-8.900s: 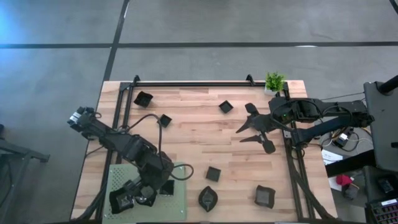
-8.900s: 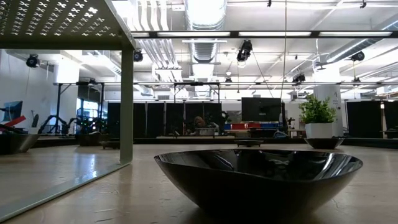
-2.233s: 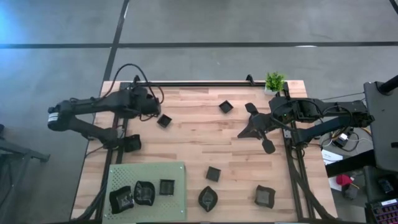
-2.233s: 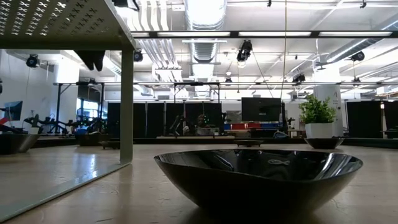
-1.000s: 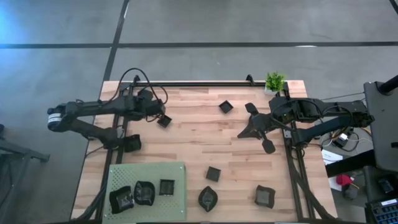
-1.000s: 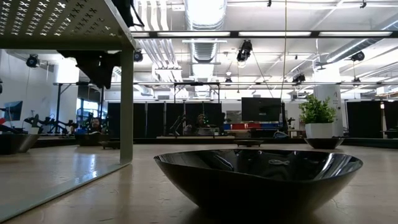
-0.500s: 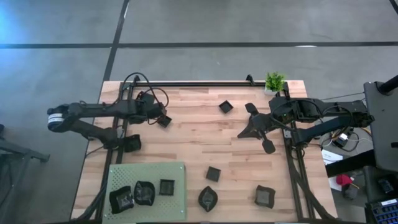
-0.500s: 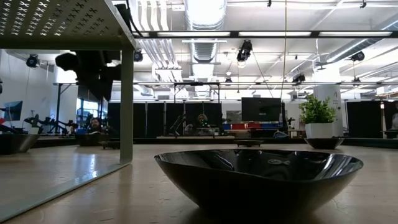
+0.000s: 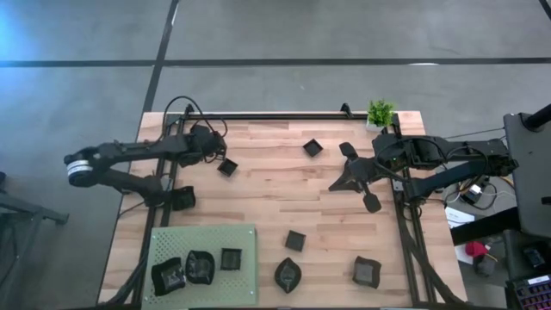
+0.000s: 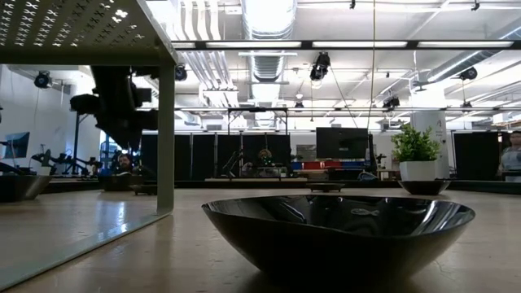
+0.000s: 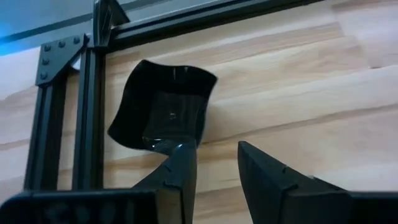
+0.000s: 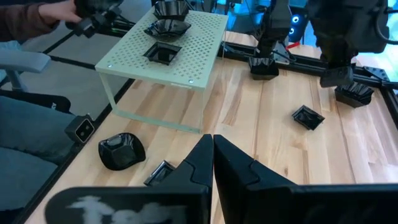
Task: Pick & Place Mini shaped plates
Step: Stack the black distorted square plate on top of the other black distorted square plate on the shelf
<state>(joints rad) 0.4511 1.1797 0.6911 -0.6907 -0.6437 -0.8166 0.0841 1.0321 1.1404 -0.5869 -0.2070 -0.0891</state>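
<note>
while left tool (image 11: 214, 171) apart by a dish (image 11: 165, 106), three dishes (image 9: 197, 267) on green mat (image 9: 207, 237), right tool (image 12: 212, 152) together

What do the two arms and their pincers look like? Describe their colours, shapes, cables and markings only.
Both arms are dark, near-black jointed links. The left arm has a pale grey ring at its outer joint and loose black cables looping above its wrist. Its left pincer has two flat, angular black fingers. The right arm carries black cabling too; its right pincer has matching tapered black fingers. No lettering is readable.
</note>
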